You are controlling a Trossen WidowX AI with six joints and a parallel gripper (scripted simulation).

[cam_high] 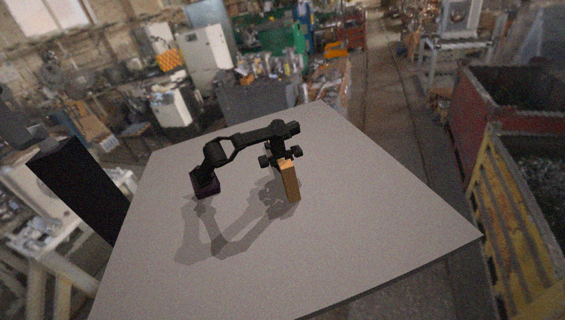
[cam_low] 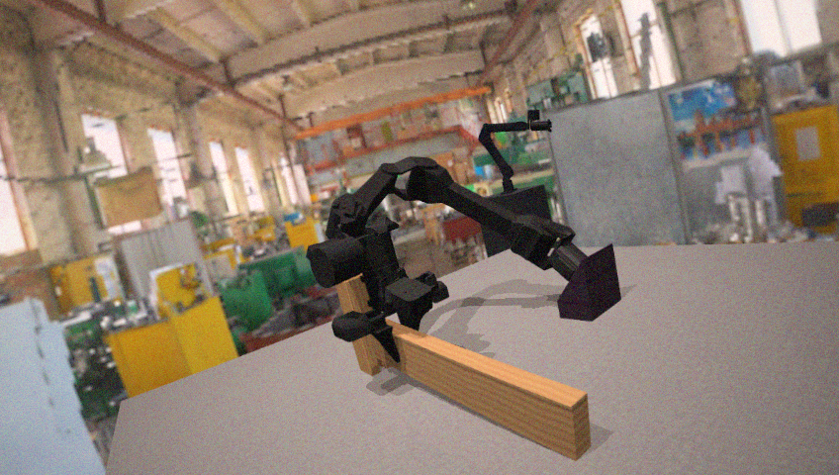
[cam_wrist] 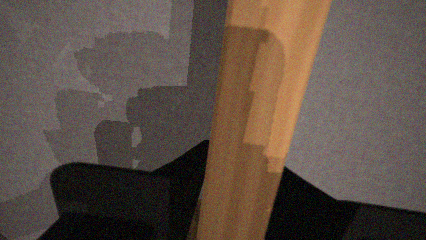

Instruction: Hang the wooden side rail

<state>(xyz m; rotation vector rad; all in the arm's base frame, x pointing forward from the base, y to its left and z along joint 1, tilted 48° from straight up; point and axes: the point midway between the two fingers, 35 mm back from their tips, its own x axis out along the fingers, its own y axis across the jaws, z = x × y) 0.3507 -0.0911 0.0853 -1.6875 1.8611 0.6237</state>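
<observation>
The wooden side rail [cam_high: 290,182] [cam_low: 500,388] [cam_wrist: 245,165] slopes down from the post to the table [cam_high: 356,237] [cam_low: 706,352]. Its far end rests on the table top. The upright headboard post [cam_low: 366,352] stands at the rail's raised end. In the top view the arm and the post mostly hide the rail. My gripper [cam_high: 279,158] [cam_low: 389,345] [cam_wrist: 229,149] is shut on the rail close to the post, with a finger on each side face. The steel hooks, the slot and the pins are hidden behind the gripper and the wood.
The arm's dark purple base [cam_high: 204,185] [cam_low: 592,291] stands on the table behind the post. A tall black box [cam_high: 75,186] stands off the table's left edge. The table edge runs close behind the post in the exterior view.
</observation>
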